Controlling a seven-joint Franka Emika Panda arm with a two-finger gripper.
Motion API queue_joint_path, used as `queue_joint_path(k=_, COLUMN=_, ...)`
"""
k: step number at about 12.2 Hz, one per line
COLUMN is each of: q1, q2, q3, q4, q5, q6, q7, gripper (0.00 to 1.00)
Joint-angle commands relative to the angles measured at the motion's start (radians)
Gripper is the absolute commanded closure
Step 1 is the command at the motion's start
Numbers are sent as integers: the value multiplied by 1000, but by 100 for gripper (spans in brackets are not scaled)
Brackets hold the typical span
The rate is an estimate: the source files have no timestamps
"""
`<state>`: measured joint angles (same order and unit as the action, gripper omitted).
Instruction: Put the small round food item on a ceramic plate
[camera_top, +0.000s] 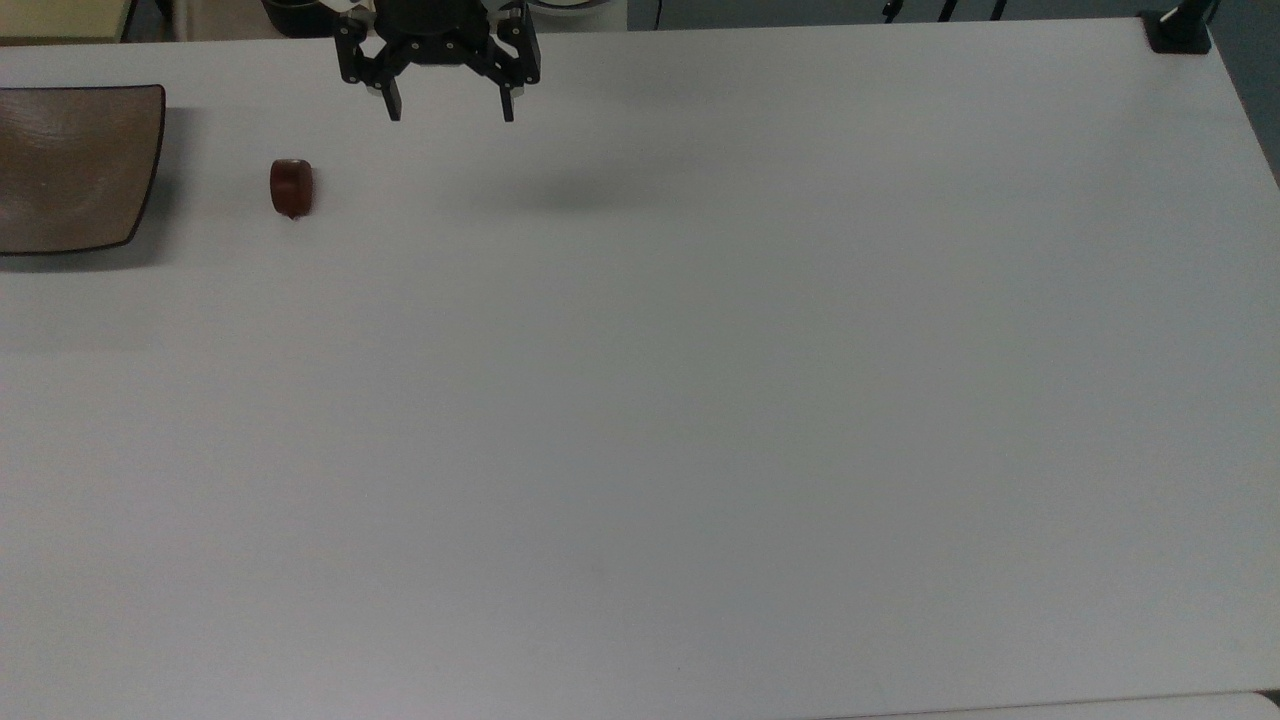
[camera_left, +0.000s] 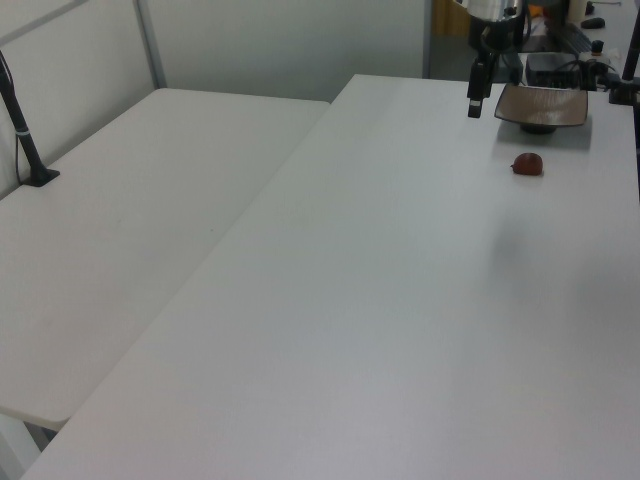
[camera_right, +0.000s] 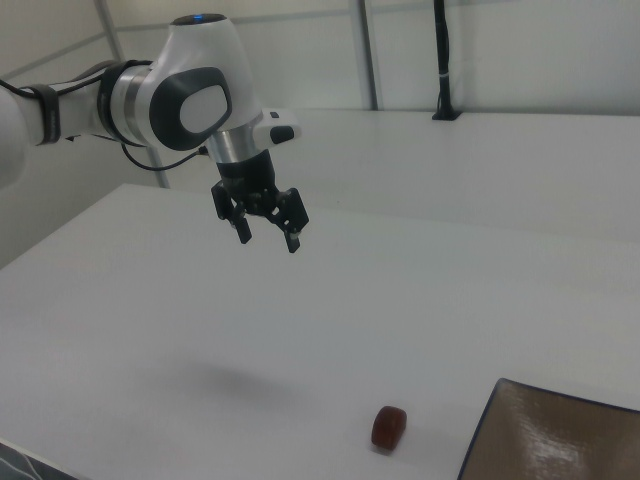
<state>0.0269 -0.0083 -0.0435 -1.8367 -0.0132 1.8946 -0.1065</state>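
The small round food item is a glossy dark reddish-brown lump lying on the white table; it also appears in the left view and the right view. The ceramic plate, brown and squarish with a dark rim, lies at the top view's left, a short gap from the food; it is seen too in the left view and the right view. My gripper hangs open and empty above the table, to the right of the food in the top view.
The white table stretches wide to the top view's right and front. A black clamp base sits at its far right corner. A second white table adjoins in the left view, with a black post.
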Motion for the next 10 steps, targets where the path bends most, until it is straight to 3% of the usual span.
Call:
queue_joint_path(k=1, q1=30, q2=2, q3=-26, q4=11, q5=4, q6=-19, q7=-15, gripper=0)
queue_joint_path(k=10, q1=28, q2=4, q3=-26, q4=5, q5=1, q6=11, q7=-22, gripper=0)
